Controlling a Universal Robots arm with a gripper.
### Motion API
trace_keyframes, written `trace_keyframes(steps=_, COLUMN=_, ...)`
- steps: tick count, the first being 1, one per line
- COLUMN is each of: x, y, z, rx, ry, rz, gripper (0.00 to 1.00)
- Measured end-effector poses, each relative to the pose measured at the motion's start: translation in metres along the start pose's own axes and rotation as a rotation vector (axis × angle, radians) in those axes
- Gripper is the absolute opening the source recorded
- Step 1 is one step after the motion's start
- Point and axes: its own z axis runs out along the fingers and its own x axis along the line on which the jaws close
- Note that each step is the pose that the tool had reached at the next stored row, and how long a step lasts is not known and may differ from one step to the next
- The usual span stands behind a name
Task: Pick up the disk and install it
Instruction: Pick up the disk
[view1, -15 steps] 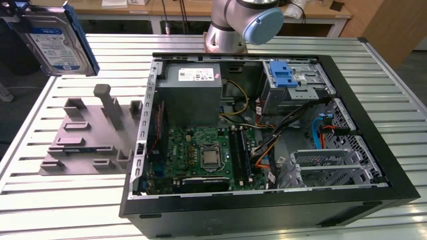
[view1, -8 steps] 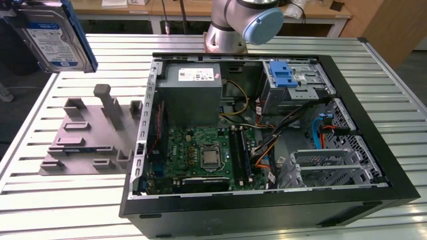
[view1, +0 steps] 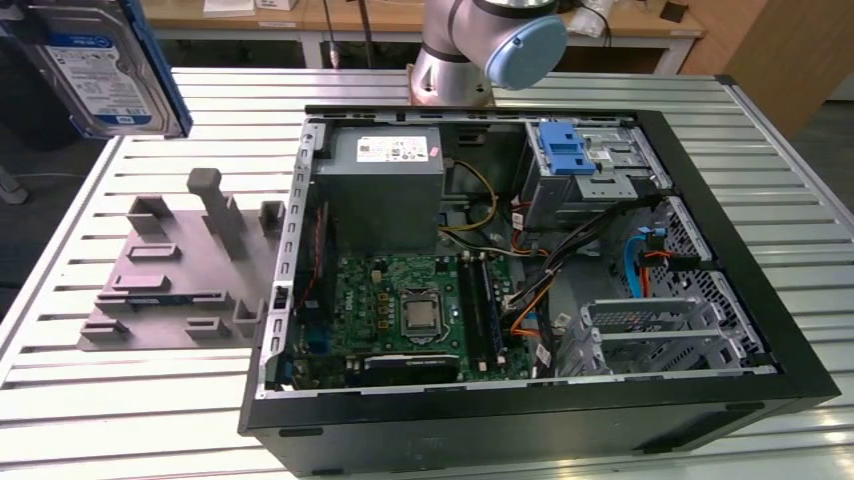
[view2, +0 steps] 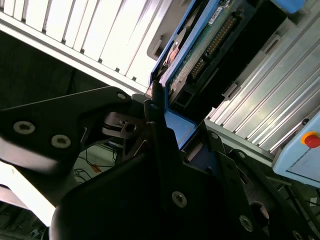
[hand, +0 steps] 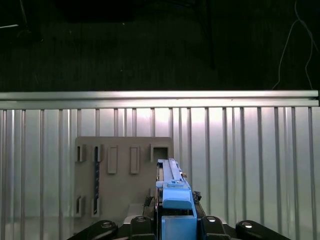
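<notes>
You've got black pincer (hand: 176, 221) pinching silver rectangular hard drive with blue rails (view1: 107, 70), aloft over slatted metal table (view1: 134, 420) corner, exterior view's left. Risk: narrow edge grip lets drive pivot and rails jam entering open black computer case (view1: 534, 425).

I'm running this in a robotics lab or workshop. Under my gripper (hand: 176, 220) stretches a slatted aluminium bench (hand: 250, 150) carrying a grey fixture block (hand: 120, 180). Off to its side sit an opened computer tower (view1: 534, 430) and the arm's base (view1: 454, 70), with wooden worktables (view1: 360, 18) beyond and a red emergency-stop button (view2: 311, 140) nearby.
</notes>
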Motion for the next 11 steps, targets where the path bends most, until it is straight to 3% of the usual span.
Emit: trace_keyframes(steps=11, x=-0.0007, y=0.0004, z=-0.0155, rx=-0.0001, ry=0.0001, rz=0.000, gripper=0.36)
